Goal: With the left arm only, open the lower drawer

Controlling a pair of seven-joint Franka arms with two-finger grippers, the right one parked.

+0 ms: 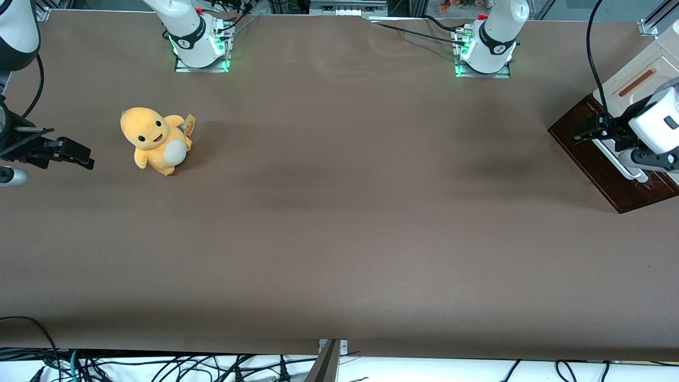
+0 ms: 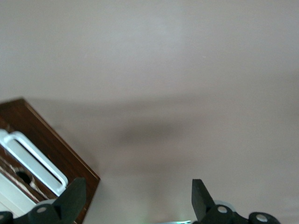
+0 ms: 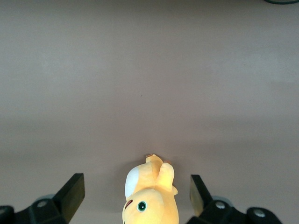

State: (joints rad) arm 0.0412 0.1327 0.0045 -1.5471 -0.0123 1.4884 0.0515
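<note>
One brown table (image 1: 339, 223) fills nearly everything, its bare surface spreading out past the gripper toward the parked arm's end. Cream cabinet (image 1: 634, 71) sits at the working arm's end of the table, just above the gripper in the front view, with an orange-brown bar (image 1: 636, 82) on its upper panel. Lower drawer (image 1: 599, 159) shows its dark brown front directly under and around the gripper; how far it stands out from the cabinet is hard to judge from here, probably only a little. Left arm (image 1: 655, 119) comes in from the table's edge, white link with a black cable looping above it, wrist over the drawer front. Yellow plush toy (image 1: 156, 139) stands well apart from the gripper, way off toward the parked arm's end. White bar handle (image 1: 618, 162) runs along the drawer front right beside the gripper; in the wrist view the handle (image 2: 35, 161) lies just beside one fingertip (image 2: 74, 196), not between the two. Gripper (image 1: 586, 129) hovers at the drawer front, fingers spread wide, grasping nothing; wrist view confirms the gripper (image 2: 135, 198) with only bare table between the tips.
</note>
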